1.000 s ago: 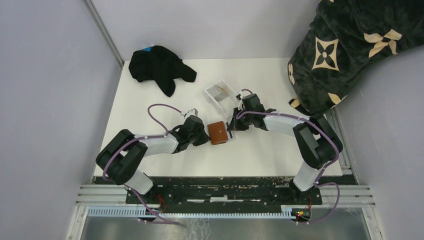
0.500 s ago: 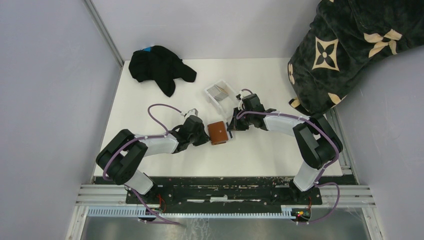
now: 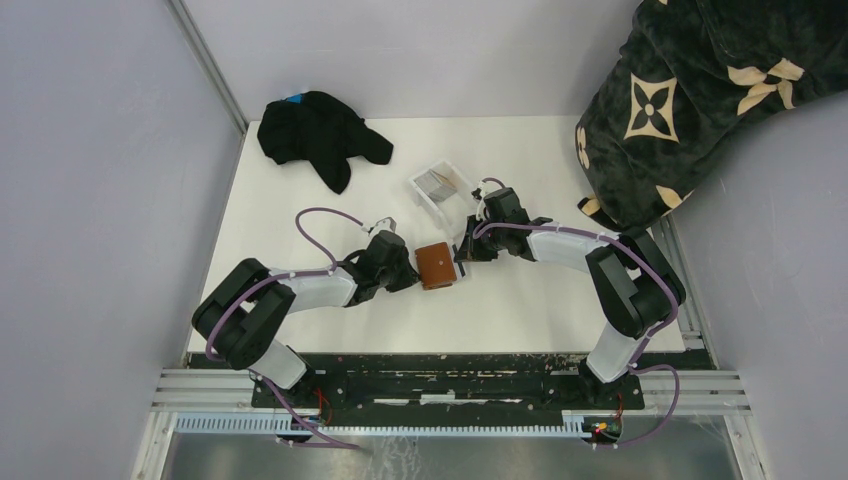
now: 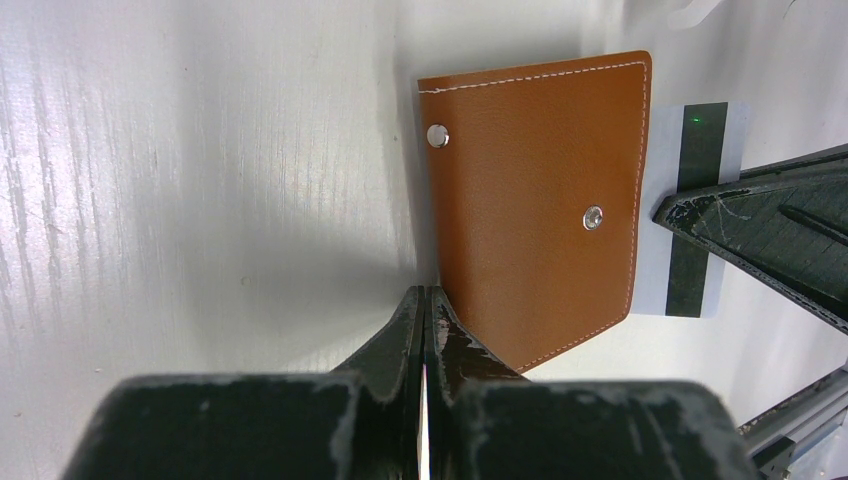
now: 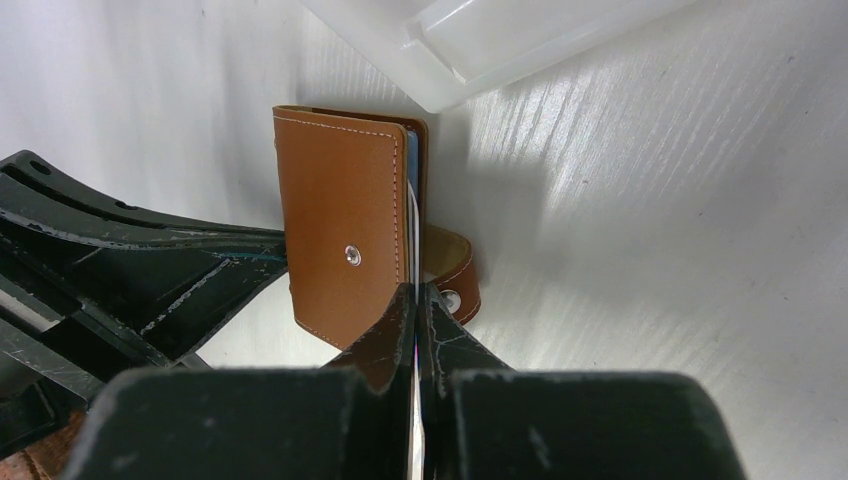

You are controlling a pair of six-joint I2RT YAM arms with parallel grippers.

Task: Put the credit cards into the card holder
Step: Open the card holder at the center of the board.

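The right gripper (image 5: 414, 296) is clenched on a striped credit card (image 4: 700, 150), which is half hidden inside the brown card holder (image 4: 540, 200) lying on the table (image 3: 520, 300). The left gripper (image 4: 427, 298), pressed closed, touches the holder's 9 o'clock edge; whether it pinches anything is unclear. Both arms reach low, unchanged from a second ago.

Even, bright light; sharp overhead view.
In my wrist views the table (image 4: 200, 200) glares in streaks, soft shadows sit mid-frame, and the bottom edge blurs.
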